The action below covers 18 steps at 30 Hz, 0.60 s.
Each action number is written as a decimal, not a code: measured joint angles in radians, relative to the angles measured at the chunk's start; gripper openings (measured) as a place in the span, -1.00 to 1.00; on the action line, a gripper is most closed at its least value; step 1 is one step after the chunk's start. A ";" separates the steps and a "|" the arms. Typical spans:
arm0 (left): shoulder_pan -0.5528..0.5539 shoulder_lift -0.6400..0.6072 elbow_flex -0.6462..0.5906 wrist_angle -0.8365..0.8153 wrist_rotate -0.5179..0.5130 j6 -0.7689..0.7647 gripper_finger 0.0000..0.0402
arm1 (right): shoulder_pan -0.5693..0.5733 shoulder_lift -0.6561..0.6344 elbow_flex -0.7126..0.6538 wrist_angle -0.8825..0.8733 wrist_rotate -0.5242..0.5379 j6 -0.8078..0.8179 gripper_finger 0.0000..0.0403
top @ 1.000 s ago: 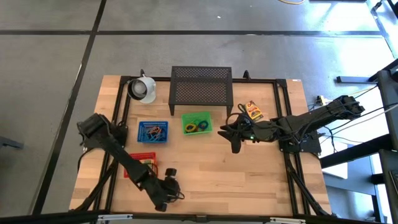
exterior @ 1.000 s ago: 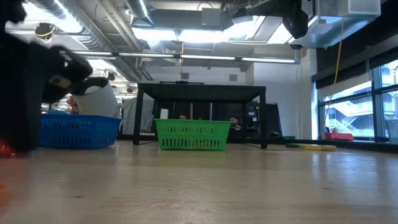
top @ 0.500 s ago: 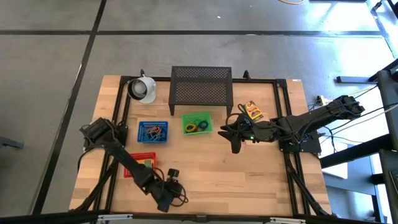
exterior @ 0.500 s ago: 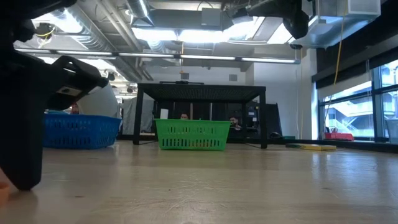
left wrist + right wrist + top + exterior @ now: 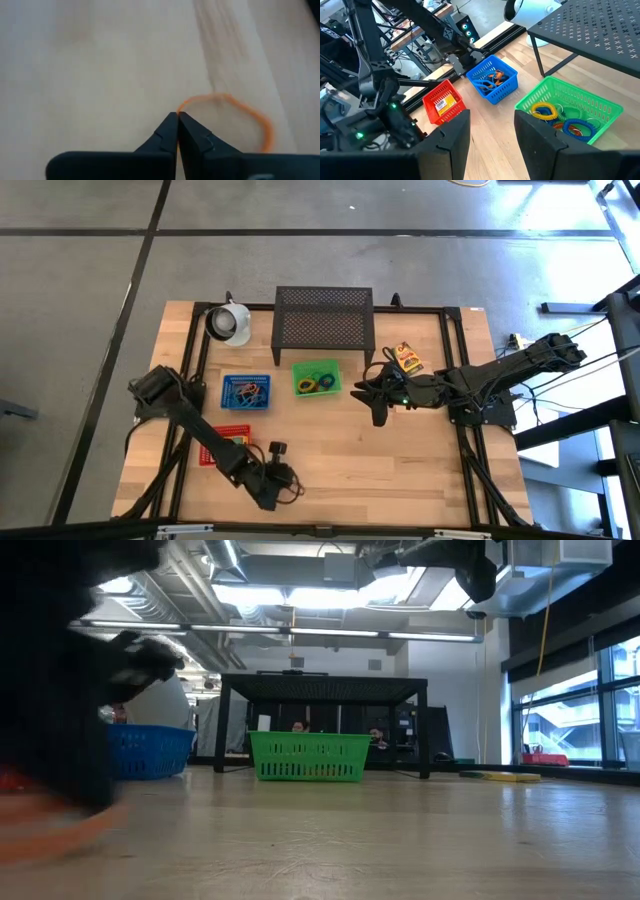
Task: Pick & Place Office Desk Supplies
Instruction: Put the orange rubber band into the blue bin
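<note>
High view: a light wooden worktop (image 5: 330,450) framed by black rails stands on a grey floor crossed by dark lines. At its upper edge sit a white cup-like object (image 5: 230,322) and a black mesh stand (image 5: 323,318). Below the stand lie a blue basket (image 5: 246,392) and a green basket (image 5: 317,378) holding coiled loops; a red basket (image 5: 226,447) sits lower left, and a yellow crayon box (image 5: 406,358) lies right of centre. The left end effector (image 5: 283,477) is low on the worktop, bottom centre-left of the frame. The right end effector (image 5: 376,402) hovers at centre right, just right of the green basket.

Low view: the wood surface runs back to the green basket (image 5: 308,757) under the black stand (image 5: 324,688), with the blue basket (image 5: 150,751) at left. Behind is an open room with ceiling lights, ducts and windows at right. A dark blurred arm mass fills the left edge.

Left wrist view: pale wood grain fills the frame. The left end effector (image 5: 178,120) is closed, its tips pinching the rim of an orange rubber band (image 5: 235,117) that lies looped on the worktop.

Right wrist view: the right end effector (image 5: 492,131) is partly open and holds nothing. Beyond it are the green basket (image 5: 570,112), blue basket (image 5: 492,79) and red basket (image 5: 444,102).
</note>
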 joint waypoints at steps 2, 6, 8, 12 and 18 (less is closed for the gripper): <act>0.003 -0.046 0.004 0.011 -0.067 0.002 -0.99 | 0.000 0.000 0.000 0.000 0.000 0.000 -0.23; 0.011 -0.140 0.006 0.018 -0.197 0.014 -0.99 | 0.004 0.000 0.000 0.000 0.000 0.000 -0.23; 0.022 -0.195 0.006 0.040 -0.274 0.050 -0.99 | 0.008 0.000 0.000 0.000 0.000 0.000 -0.23; 0.029 -0.297 0.008 0.087 -0.411 0.148 -0.99 | 0.018 0.000 0.000 0.001 0.000 0.000 -0.23; 0.062 -0.409 0.008 0.180 -0.499 0.361 -0.98 | 0.037 0.000 0.000 0.002 0.000 0.000 -0.23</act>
